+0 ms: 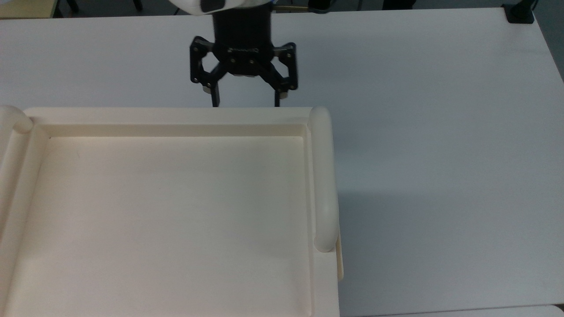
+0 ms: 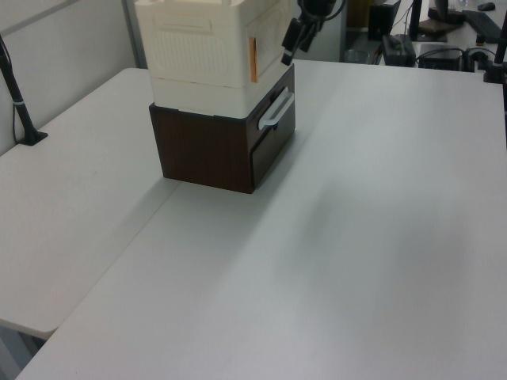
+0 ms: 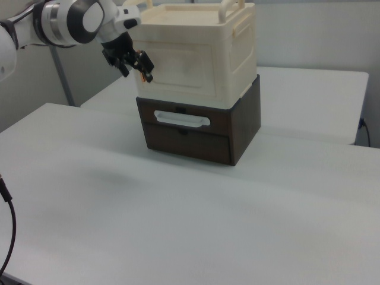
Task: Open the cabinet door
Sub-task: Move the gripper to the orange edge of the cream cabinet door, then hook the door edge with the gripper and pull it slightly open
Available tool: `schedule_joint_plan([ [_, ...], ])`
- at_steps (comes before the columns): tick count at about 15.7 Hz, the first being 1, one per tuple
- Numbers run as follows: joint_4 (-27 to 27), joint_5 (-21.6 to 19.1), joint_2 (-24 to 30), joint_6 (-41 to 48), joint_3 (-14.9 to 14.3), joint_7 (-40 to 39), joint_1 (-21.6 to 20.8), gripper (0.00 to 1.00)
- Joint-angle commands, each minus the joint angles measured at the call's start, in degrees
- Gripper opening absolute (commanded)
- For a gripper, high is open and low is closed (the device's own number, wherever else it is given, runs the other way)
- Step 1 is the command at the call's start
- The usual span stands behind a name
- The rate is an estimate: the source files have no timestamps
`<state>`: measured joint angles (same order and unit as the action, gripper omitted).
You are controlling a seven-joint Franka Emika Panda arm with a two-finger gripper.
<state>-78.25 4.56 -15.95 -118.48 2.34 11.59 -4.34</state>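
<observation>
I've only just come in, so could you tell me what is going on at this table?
A Franka arm's black two-finger gripper, fingers spread open and holding nothing, is at the front face of a large cream-white plastic cabinet that sits on a dark brown drawer unit on the white table. In the right view it is by the front's left edge, near an orange tab. The cream door panel looks shut and ungrasped.

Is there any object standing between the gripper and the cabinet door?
Nothing visible does. The gripper, open, is right in front of the cabinet door, near the right view's left edge of it, with bare air between them.
</observation>
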Motion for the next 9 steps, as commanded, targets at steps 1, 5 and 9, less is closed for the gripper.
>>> schedule_joint_plan([
  [1, 1.52, 2.82, -1.71, -8.59, -0.32, 2.04, -2.34, 1.0],
  [5, 1.34, 3.43, -2.33, -15.37, -0.32, 2.03, -2.78, 1.0],
  [9, 1.26, 6.24, -3.91, -17.92, -0.23, 2.04, -2.78, 0.95],
])
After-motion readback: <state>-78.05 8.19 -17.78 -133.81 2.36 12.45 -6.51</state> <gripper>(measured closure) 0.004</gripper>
